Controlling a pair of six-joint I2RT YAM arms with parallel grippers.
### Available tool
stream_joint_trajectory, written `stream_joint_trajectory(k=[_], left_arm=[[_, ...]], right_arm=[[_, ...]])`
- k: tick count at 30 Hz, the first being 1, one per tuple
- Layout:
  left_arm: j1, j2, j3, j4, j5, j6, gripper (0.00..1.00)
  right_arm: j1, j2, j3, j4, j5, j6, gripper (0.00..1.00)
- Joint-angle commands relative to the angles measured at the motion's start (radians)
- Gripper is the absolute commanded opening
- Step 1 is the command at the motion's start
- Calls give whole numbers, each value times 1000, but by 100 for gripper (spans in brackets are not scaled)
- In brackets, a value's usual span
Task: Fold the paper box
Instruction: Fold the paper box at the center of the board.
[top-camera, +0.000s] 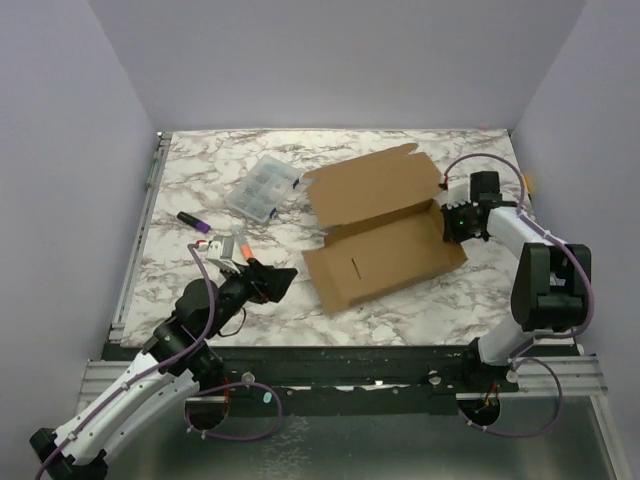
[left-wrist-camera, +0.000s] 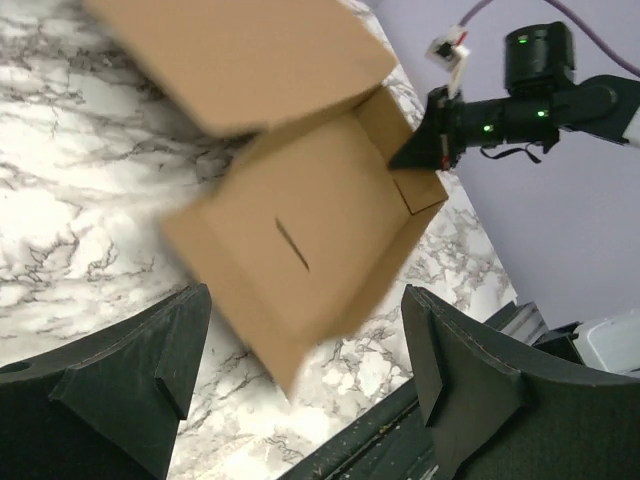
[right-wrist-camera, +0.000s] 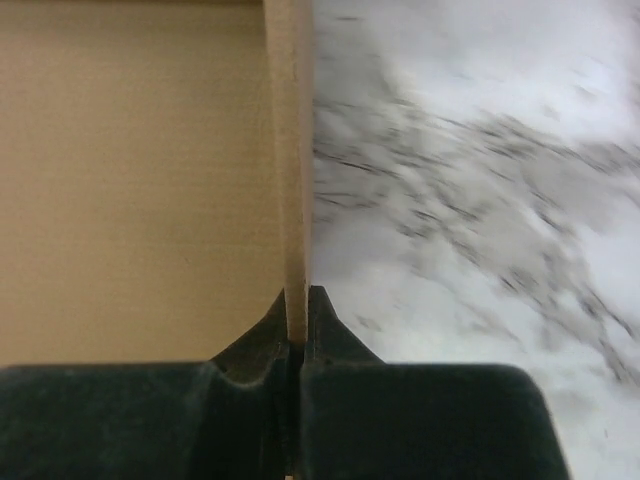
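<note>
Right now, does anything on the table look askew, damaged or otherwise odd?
Nothing looks damaged or spilled. Only the paper box lies askew on the table, its lid flap open, with the right claw shut on its side wall.

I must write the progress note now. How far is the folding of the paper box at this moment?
Done: the paper box shows raised walls on its near half. In hand: the right tool is shut on the right side wall. To do: the lid panel lies open, and the left tool is open, apart from the box.
</note>
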Motion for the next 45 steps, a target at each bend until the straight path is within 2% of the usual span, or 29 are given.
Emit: stream_joint_trajectory(k=[1, 4, 8, 11, 12, 15, 17, 18, 19, 20, 21, 22, 24, 25, 26, 27, 29, 30, 32, 34, 35, 39, 41, 43, 45], left_arm=[[0, 78, 20, 10, -22, -115, 83], [1, 168, 25, 23, -70, -126, 83], [0, 313, 40, 61, -148, -116, 83], [1, 399, 74, 70, -192, -90, 83], [1, 415, 86, 72, -200, -83, 83], [1, 444, 99, 79, -192, -74, 83], [1, 472, 97, 81, -173, -58, 83], [1, 488, 94, 87, -165, -49, 83], [0, 506, 85, 108, -154, -28, 83], [1, 520, 75, 135, -149, -5, 83], [1, 536, 59, 185, -148, 24, 83], [0, 548, 41, 243, -139, 66, 83], [4, 570, 18, 357, -124, 171, 84], [9, 586, 20, 398, -117, 220, 84], [26, 609, 35, 419, -109, 257, 83], [50, 639, 62, 415, -98, 272, 81], [130, 713, 123, 399, -5, 259, 75], [170, 756, 147, 411, 65, 235, 72], [229, 849, 165, 464, 168, 185, 70], [248, 940, 195, 500, 219, 184, 69], [251, 983, 214, 518, 229, 184, 69], [253, 1132, 307, 590, 274, 184, 62], [255, 1192, 349, 582, 256, 198, 52], [258, 1234, 364, 574, 202, 206, 33], [258, 1264, 366, 574, 155, 218, 22]], right_arm=[[-67, -84, 12, 53, -66, 217, 0], [-68, -145, -54, 85, -57, 298, 3], [-80, -187, -94, 66, -132, 309, 35], [-105, -216, -99, 53, -115, 271, 59], [-123, -224, -96, 40, -119, 256, 62], [-196, -288, -74, 10, -164, 190, 63], [-223, -363, -51, 6, -241, 105, 64], [-224, -399, -35, -6, -316, 27, 69], [-224, -427, -20, -24, -431, -64, 81], [-224, -452, -15, -34, -556, -141, 97], [-223, -453, -5, -70, -673, -230, 99], [-222, -419, 28, -150, -794, -310, 100], [-216, -280, 129, -390, -999, -598, 99], [-199, -198, 194, -563, -1059, -787, 96], [-166, -104, 262, -813, -1078, -1088, 93], [-132, -18, 305, -950, -1075, -1209, 93], [-37, 5, 295, -956, -1020, -1283, 94], [10, -16, 264, -895, -971, -1236, 95], [119, -85, 184, -650, -843, -1049, 98], [187, -132, 119, -508, -737, -996, 100], [203, -135, 106, -483, -718, -995, 100], [231, -68, 119, -575, -742, -1062, 96], [255, -44, 95, -539, -718, -1029, 92], [275, -41, 66, -482, -695, -981, 88], [288, -44, 41, -444, -686, -949, 85]])
